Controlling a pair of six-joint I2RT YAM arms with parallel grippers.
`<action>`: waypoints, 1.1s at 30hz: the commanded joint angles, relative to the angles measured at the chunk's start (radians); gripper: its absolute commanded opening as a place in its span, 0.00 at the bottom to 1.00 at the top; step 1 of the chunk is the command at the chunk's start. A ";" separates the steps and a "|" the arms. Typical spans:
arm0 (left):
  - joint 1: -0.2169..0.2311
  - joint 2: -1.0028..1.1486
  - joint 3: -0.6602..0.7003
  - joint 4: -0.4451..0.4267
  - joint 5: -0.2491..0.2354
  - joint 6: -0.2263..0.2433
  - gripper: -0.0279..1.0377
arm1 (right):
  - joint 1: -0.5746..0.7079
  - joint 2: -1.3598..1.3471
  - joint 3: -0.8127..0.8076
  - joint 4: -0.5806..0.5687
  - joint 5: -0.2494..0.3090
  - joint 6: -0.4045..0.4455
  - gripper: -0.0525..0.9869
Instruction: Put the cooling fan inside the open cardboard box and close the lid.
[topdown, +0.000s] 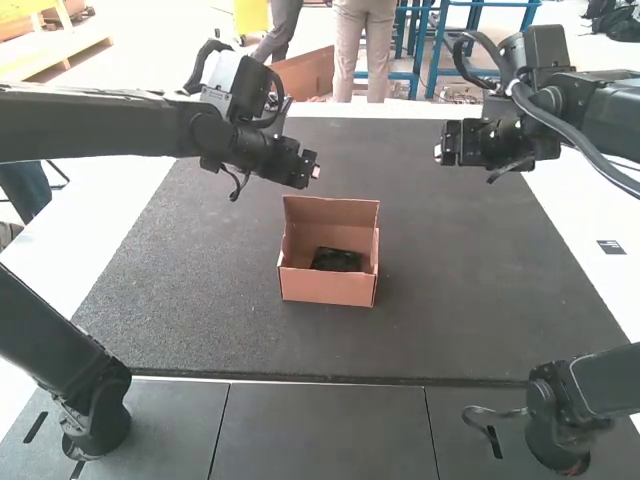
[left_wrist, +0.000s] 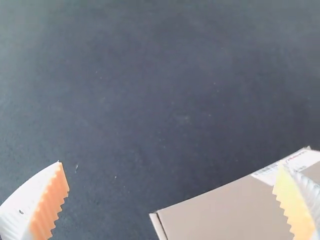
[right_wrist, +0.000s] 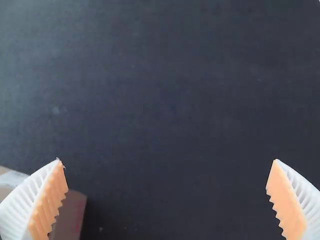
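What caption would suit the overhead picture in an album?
Left gripper and right gripper hang open above the mat, either side of the cardboard box, lid up, cooling fan inside.

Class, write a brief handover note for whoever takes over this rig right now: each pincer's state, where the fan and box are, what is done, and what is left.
Left pincer: open, empty, hovering above the far left corner of the box.
Right pincer: open, empty, hovering over the mat, farther back and to the right of the box.
The box stands mid-mat, its lid upright at the far side.
Done: the fan lies inside the box.
Left: fold the lid down to close it.
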 joint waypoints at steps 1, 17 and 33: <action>-0.024 0.019 0.037 -0.013 0.008 0.001 0.94 | -0.035 -0.023 0.027 -0.010 0.007 -0.011 0.93; -0.096 0.057 -0.012 -0.183 0.052 0.011 0.94 | -0.046 -0.026 0.084 -0.139 -0.114 0.019 0.92; -0.159 0.097 -0.238 -0.008 0.047 0.006 0.94 | -0.135 -0.026 0.044 -0.159 -0.218 0.018 0.92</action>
